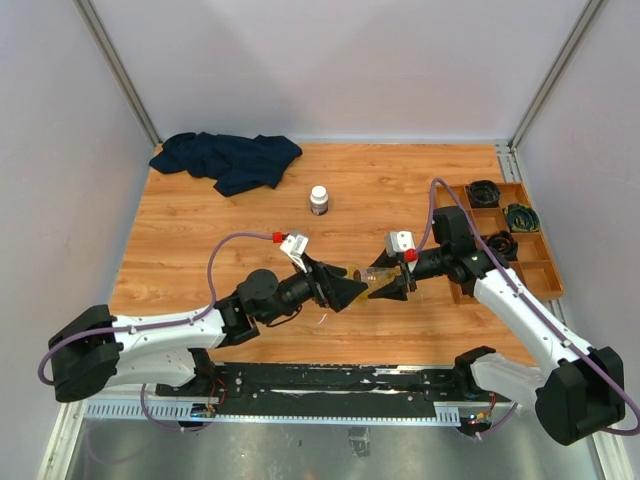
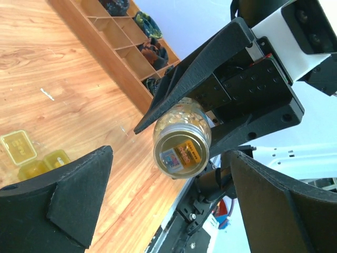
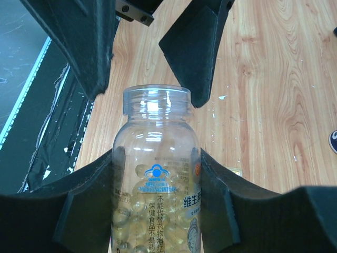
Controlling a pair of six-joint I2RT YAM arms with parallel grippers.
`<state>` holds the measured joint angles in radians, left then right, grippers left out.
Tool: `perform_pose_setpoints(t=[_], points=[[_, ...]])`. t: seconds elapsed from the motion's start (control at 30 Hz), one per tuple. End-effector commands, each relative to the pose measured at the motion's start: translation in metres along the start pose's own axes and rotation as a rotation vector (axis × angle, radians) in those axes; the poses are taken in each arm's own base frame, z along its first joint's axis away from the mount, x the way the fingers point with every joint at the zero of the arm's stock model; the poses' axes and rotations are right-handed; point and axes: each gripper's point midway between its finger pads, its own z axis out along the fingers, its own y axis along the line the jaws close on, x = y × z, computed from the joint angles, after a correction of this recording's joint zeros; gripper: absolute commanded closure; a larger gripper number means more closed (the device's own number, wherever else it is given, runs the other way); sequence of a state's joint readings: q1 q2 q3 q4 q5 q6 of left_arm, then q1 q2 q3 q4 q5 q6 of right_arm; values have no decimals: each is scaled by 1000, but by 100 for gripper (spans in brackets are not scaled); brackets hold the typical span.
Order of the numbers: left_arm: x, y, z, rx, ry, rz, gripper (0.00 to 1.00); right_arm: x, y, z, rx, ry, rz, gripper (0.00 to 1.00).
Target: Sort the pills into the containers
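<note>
My right gripper (image 1: 392, 284) (image 3: 157, 163) is shut on a clear amber-tinted vial (image 1: 375, 275) (image 3: 157, 200) holding several yellow softgel pills (image 3: 137, 232). It holds the vial level above the table, with the threaded neck towards the left arm. My left gripper (image 1: 352, 288) (image 2: 168, 179) is open, one jaw on each side of the vial's end (image 2: 181, 150) without touching it. That end shows a gold round face with stickers. A small flat yellow squarish case (image 2: 18, 147) lies on the wooden table below, with another yellow piece (image 2: 47, 162) beside it.
A white-capped bottle (image 1: 319, 200) stands mid-table behind the grippers. A dark blue cloth (image 1: 228, 160) lies at the back left. A brown wooden compartment tray (image 1: 548, 270) with dark items sits along the right edge.
</note>
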<state>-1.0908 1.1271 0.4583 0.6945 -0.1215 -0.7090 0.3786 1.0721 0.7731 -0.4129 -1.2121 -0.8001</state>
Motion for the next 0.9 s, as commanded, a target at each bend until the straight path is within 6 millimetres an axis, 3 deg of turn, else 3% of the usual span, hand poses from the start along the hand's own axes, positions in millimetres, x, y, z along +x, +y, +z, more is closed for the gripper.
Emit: perform_pose_setpoints(t=[0.0, 0.13, 0.23, 0.37, 0.53, 0.87], points=[[-6, 3, -13, 5, -37, 50, 1, -14, 0, 1, -21, -38, -47, 100], [-5, -9, -33, 125, -57, 155, 1, -14, 0, 1, -21, -37, -46, 99], [-1, -27, -53, 300, -82, 341, 1, -14, 0, 1, -20, -38, -46, 99], [5, -24, -64, 368, -103, 595, 1, -14, 0, 1, -20, -38, -47, 100], [0, -13, -58, 345, -125, 761, 1, -14, 0, 0, -19, -37, -46, 100], [-15, -11, -30, 407, -119, 816, 3, -13, 0, 0, -19, -36, -43, 100]])
